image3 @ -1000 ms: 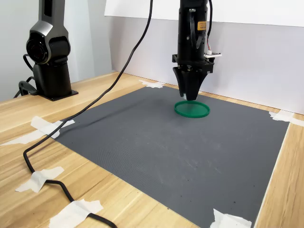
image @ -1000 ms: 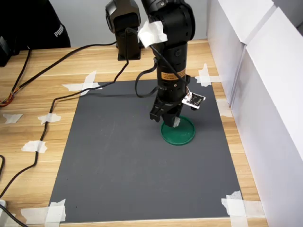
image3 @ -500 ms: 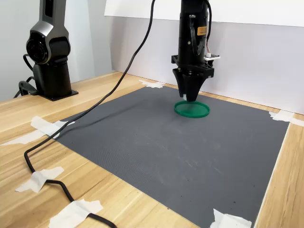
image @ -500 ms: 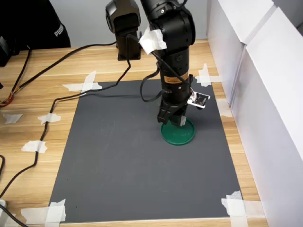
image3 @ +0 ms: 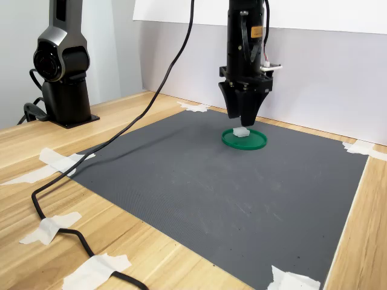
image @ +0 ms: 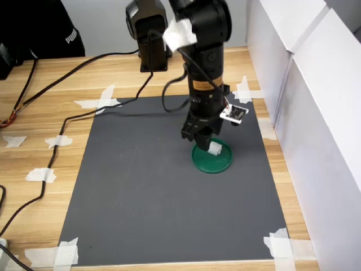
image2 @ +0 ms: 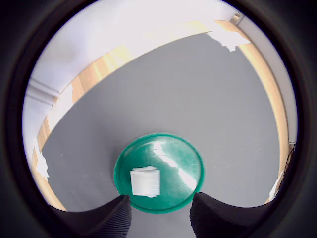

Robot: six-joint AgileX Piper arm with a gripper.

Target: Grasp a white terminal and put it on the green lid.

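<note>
The hand (image3: 243, 121) hangs just above the green lid (image: 212, 158), fingers apart, with clear air between its tips and the white terminal (image: 214, 149) lying on the lid. Around the lid the dark mat (image: 141, 192) lies bare on every side. White walls (image: 316, 113) close off the first exterior view's right. A black cable (image: 73, 116) crosses the tabletop (image: 51, 84) and the mat's far corner, and an arm base (image3: 63, 72) stands well apart at the second exterior view's left.
</note>
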